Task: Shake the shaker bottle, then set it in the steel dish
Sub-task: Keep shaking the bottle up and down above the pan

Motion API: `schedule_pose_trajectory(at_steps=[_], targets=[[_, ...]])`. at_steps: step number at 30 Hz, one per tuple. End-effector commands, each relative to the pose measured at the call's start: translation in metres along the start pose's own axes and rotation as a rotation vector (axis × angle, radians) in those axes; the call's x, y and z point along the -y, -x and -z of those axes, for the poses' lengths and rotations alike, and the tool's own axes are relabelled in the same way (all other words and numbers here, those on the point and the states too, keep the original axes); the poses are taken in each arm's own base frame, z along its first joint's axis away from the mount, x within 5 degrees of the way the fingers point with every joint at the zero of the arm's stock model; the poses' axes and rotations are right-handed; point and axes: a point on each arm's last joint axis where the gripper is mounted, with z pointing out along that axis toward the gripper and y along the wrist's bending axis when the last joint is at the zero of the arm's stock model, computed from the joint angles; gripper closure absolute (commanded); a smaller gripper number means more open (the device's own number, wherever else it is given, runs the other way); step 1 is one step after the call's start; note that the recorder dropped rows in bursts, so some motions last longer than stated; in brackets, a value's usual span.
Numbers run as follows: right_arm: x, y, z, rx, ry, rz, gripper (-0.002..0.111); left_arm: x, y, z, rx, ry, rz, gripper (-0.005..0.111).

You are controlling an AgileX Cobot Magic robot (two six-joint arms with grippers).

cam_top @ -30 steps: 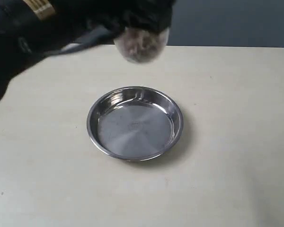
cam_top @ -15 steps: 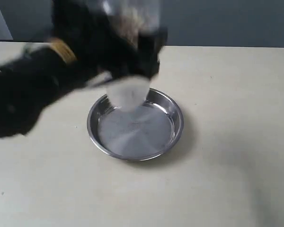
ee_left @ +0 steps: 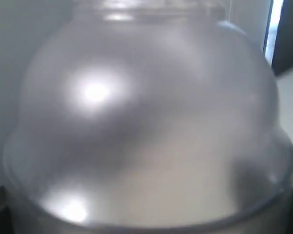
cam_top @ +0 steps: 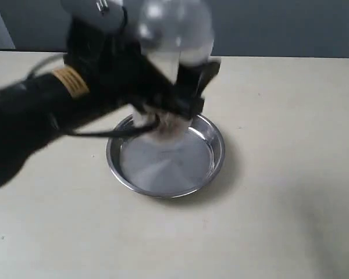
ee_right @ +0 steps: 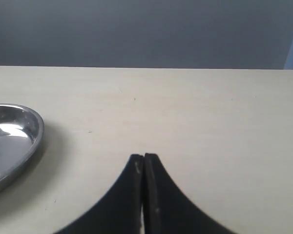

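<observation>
The shaker bottle (cam_top: 175, 32) stands roughly upright in the exterior view, blurred by motion, its frosted dome on top and brown granules low in its base. My left gripper (cam_top: 170, 96) is shut on its middle and holds it over the far part of the steel dish (cam_top: 163, 167); whether the base touches the dish I cannot tell. The bottle's dome (ee_left: 146, 122) fills the left wrist view and hides all but the tips of the jaws there. My right gripper (ee_right: 144, 157) is shut on nothing, low over the table to the right of the dish (ee_right: 12, 139).
The dish lies near the middle of a pale beige table (cam_top: 279, 203). A grey wall (cam_top: 279, 26) runs behind the table's far edge. My black left arm (cam_top: 41, 110) reaches in from the left above the tabletop.
The left arm swung the bottle from high at the back, base toward the camera, down and forward over the dish, dome now up. The dish has not moved.
</observation>
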Motion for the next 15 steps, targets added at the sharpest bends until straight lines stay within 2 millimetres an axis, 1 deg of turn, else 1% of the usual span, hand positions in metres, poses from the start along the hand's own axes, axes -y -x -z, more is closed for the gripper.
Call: schedule_pose_trajectory(at_steps=[1,2,3,5,6,7,8,9,11,12,13,15], targets=[[0.0,0.001,0.0,0.016,0.001,0.002,0.109,-0.013,0.062,0.017,0.238,0.071,-0.076,0.106],[0.0,0.001,0.0,0.016,0.001,0.002,0.109,-0.023,0.044,0.012,0.125,0.123,-0.022,0.106],[0.0,0.001,0.0,0.016,0.001,0.002,0.109,-0.032,0.019,0.007,0.001,0.167,0.043,0.106],[0.0,0.001,0.0,0.016,0.001,0.002,0.109,-0.042,-0.028,0.0,-0.187,0.216,0.134,0.106],[0.0,0.001,0.0,0.016,0.001,0.002,0.109,-0.034,-0.057,-0.002,-0.296,0.182,0.159,0.106],[0.0,0.001,0.0,0.016,0.001,0.002,0.109,-0.025,-0.058,-0.003,-0.3,0.137,0.145,0.106],[0.0,0.001,0.0,0.016,0.001,0.002,0.109,-0.017,-0.053,-0.004,-0.261,0.086,0.102,0.106],[0.0,0.001,0.0,0.016,0.001,0.002,0.109,-0.008,-0.04,-0.003,-0.175,0.041,0.058,0.106],[0.0,0.001,0.0,0.016,0.001,0.002,0.109,0.0,-0.004,0.001,0.053,0.002,0.003,0.106],[0.0,0.001,0.0,0.016,0.001,0.002,0.109,0.001,0.016,0.004,0.161,0.001,-0.008,0.106],[0.0,0.001,0.0,0.016,0.001,0.002,0.109,-0.001,0.042,0.01,0.29,0.015,-0.002,0.106],[0.0,0.001,0.0,0.016,0.001,0.002,0.109,-0.008,0.059,0.012,0.328,0.04,-0.008,0.106]])
